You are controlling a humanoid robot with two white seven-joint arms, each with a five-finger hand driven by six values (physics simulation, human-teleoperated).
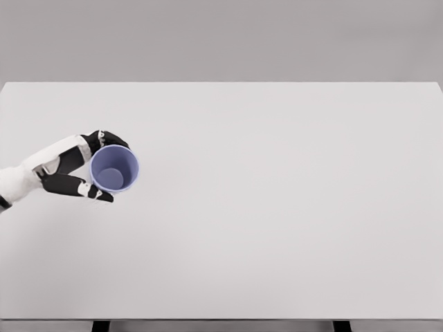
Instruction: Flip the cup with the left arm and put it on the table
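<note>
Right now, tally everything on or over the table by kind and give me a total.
Blue-lilac plastic cup, mouth facing up, held in the hand: 1
White and black robot left hand, fingers wrapped around the cup: 1
White rectangular table: 1
Total: 3

- A white table (277, 228) spans nearly the whole head view, its far edge straight against a grey backdrop.
- Two dark legs (101, 326) show under its near edge.
- A blue cup (115, 169), mouth up, shows over its left part; whether it touches the top cannot be told.
</note>
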